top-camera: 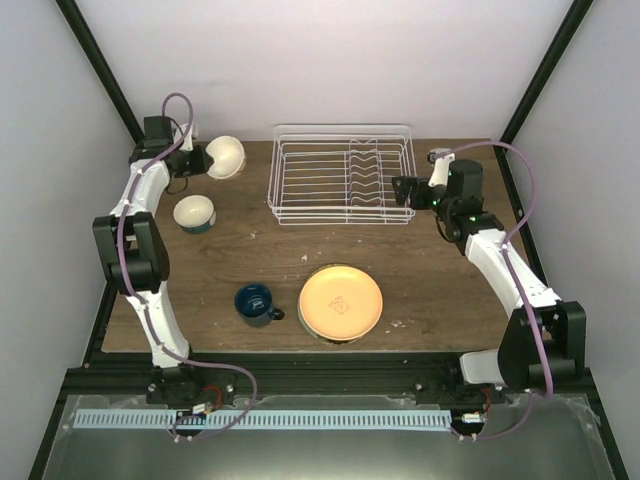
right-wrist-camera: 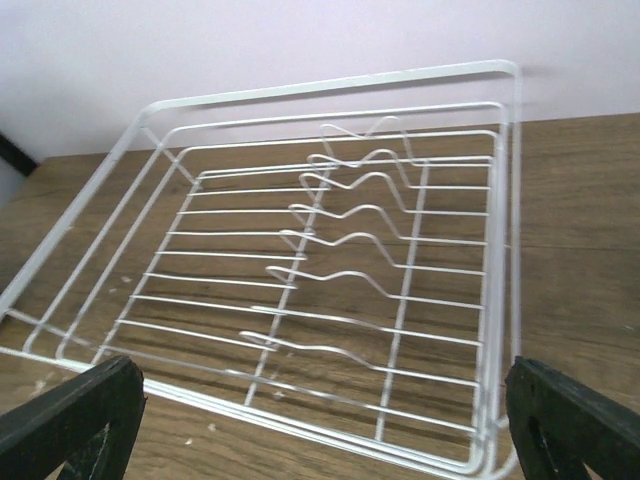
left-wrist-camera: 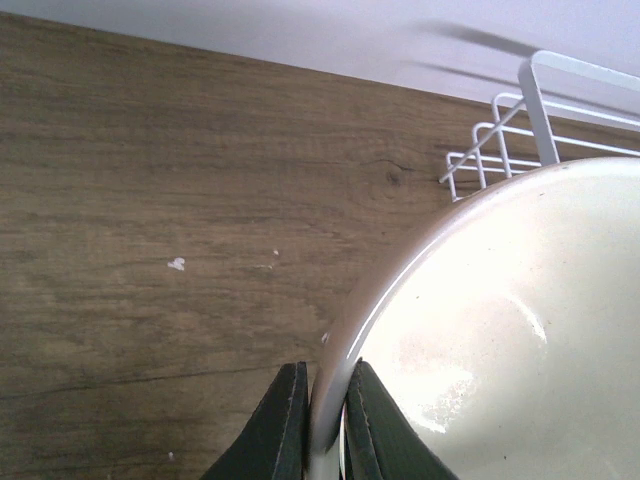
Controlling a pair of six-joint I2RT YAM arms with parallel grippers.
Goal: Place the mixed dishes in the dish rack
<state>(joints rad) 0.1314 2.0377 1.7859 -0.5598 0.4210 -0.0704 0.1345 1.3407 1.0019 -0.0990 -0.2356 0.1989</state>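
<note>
The left claw (top-camera: 198, 158) is pressed together on the rim of the cream bowl (top-camera: 226, 156). From its wrist view the two dark fingers (left-wrist-camera: 284, 425) sit either side of the thin edge, one inside the bowl and one outside. The bowl is tipped, so its pale inside shows from above. Past the bowl, on the far side from that claw, stands the dish rack (top-camera: 340, 128), with nothing in it. The white bowl with blue outside (top-camera: 194, 212) sits upright on the table (top-camera: 440, 280), near the left claw and on its near side.

The right claw (top-camera: 404, 190) is spread wide and pinching nothing. It points at the rack's right end, just beside the wire, and in its wrist view the plate prongs lie straight ahead between the fingertips.

The dark blue mug (top-camera: 254, 303) and orange-yellow plate (top-camera: 340, 302) rest side by side, well back from both claws, toward the arm bases.
</note>
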